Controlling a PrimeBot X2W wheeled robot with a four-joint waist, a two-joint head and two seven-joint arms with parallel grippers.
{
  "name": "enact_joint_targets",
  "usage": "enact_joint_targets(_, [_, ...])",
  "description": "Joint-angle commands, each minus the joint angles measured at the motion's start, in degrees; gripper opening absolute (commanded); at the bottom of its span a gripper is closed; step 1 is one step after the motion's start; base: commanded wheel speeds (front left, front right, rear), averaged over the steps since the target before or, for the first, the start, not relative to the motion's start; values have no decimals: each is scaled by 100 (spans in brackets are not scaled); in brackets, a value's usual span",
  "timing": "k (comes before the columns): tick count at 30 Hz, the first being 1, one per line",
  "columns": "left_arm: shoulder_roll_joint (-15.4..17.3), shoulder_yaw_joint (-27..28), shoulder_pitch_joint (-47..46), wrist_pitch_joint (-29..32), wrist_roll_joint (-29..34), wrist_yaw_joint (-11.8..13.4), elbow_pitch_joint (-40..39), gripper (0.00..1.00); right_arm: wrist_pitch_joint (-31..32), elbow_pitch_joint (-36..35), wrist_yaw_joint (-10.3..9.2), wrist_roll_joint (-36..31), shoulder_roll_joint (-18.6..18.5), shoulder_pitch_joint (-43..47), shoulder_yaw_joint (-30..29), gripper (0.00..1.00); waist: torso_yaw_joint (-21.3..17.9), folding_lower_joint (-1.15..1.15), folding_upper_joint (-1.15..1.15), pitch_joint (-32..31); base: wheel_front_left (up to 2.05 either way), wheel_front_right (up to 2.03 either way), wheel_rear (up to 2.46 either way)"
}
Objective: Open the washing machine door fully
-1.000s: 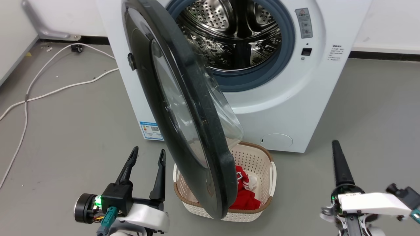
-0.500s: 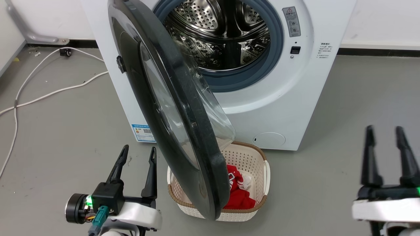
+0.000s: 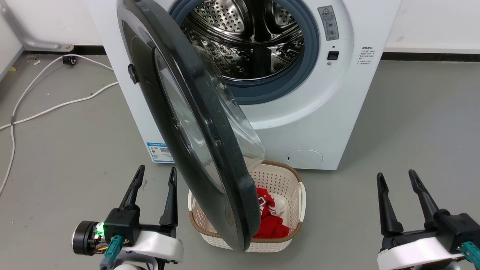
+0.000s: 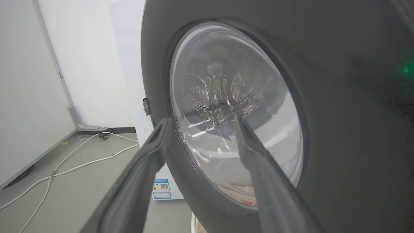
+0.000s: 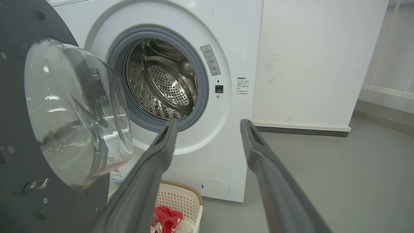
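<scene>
While the washing machine door [image 3: 195, 123] hangs part-open, left hand [image 3: 156, 168] near it, spread, right hand [image 3: 395, 174] farther, also spread.

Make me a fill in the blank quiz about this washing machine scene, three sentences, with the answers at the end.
1. The basket on the floor holds ____ clothing.
2. The left gripper and right gripper are both ____, gripping nothing.
3. In the head view, the door is hinged on the machine's ____ side.
Missing words: red; open; left.
</scene>
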Motion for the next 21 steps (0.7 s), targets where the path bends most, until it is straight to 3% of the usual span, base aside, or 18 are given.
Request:
enact_joint_targets(1, [3, 4, 35, -14, 24, -14, -19, 100, -33, 31, -4, 3, 8, -68, 13, 100, -3, 0, -1, 0, 0, 0, 0])
enact_joint_targets(17, [-1, -32, 36, -14, 28, -43, -36, 100, -42, 432, -4, -35, 8, -253, 44, 100, -7, 0, -1, 31, 0, 0, 0])
enact_joint_targets(18, [-1, -38, 34, -14, 27, -49, -47, 55, -41, 441, -4, -35, 8, -254, 41, 100, -9, 0, -1, 32, 0, 0, 0])
enact_joint_targets(19, [-1, -37, 37, -14, 29, -53, -50, 0, -36, 446, -4, -28, 8, -255, 40, 100, -10, 0, -1, 34, 0, 0, 0])
enact_joint_targets(21, [0, -29, 42, -14, 21, -67, -67, 0, -34, 450, -4, -17, 9, -262, 41, 100, -17, 0, -1, 41, 0, 0, 0])
